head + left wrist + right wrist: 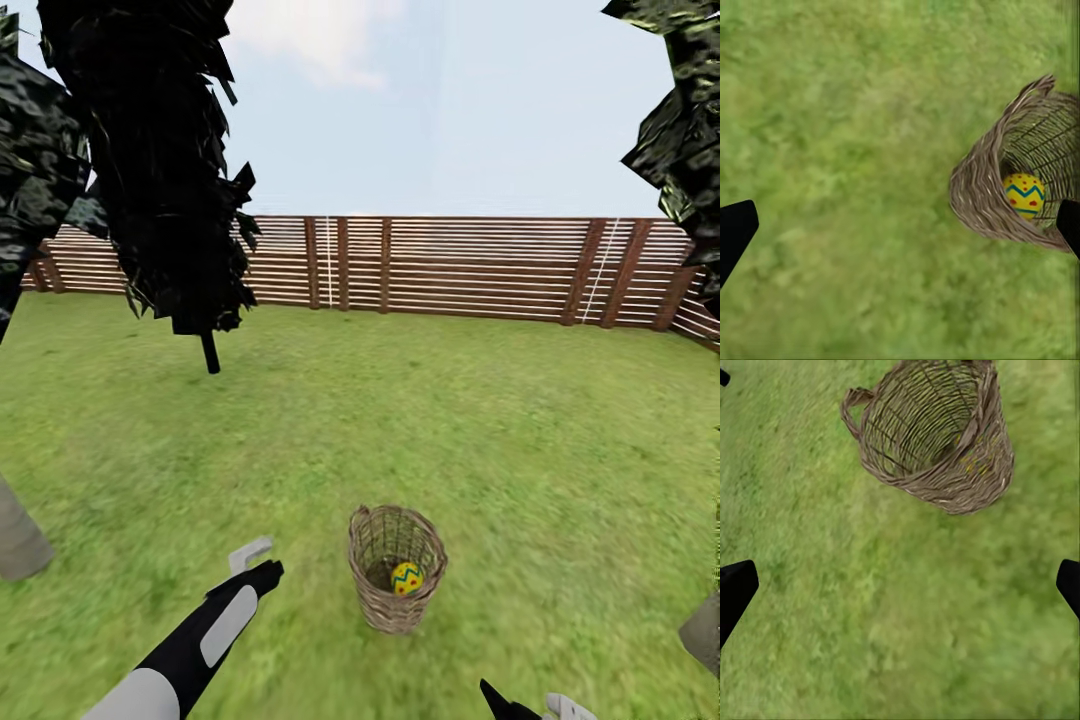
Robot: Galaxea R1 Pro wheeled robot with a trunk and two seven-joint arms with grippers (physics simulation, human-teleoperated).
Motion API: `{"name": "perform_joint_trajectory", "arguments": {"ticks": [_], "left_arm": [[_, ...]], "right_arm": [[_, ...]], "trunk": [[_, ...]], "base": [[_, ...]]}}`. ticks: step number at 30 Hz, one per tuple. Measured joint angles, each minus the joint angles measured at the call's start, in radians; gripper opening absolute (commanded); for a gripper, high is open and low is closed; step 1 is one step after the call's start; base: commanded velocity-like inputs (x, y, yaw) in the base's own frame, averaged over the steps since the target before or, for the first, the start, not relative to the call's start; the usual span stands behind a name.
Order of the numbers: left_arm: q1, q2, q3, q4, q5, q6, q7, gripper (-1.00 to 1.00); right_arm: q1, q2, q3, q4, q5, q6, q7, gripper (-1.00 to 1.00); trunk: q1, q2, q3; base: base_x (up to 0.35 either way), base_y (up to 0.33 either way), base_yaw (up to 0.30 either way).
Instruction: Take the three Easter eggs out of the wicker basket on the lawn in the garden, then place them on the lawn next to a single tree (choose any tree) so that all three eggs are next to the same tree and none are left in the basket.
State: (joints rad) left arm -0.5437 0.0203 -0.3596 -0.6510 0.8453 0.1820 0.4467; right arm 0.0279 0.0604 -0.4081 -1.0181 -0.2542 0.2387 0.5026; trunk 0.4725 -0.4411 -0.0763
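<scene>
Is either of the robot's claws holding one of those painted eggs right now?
No: the left gripper and right gripper hang open over bare lawn, and the one visible Easter egg lies inside the wicker basket.

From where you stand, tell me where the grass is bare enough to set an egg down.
Bare lawn runs from the wicker basket back to the fence, and between the basket and the pale trunk at the left edge. It is tightest beside the basket, where the left gripper hovers with its fingers apart.
</scene>
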Motion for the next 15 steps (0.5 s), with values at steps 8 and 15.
{"name": "perform_joint_trajectory", "arguments": {"ticks": [8,15], "left_arm": [[0.000,0.001,0.000,0.000,0.002,0.000,0.000,1.00],[0.000,0.006,0.001,0.000,0.004,0.001,-0.004,1.00]], "right_arm": [[0.000,0.001,0.000,0.000,0.000,0.000,-0.001,1.00],[0.000,0.000,0.000,0.016,0.000,-0.001,-0.001,1.00]], "trunk": [[0.000,0.000,0.009],[0.000,0.000,0.017]], "base": [[0.135,0.102,-0.211],[0.017,0.012,-0.212]]}}
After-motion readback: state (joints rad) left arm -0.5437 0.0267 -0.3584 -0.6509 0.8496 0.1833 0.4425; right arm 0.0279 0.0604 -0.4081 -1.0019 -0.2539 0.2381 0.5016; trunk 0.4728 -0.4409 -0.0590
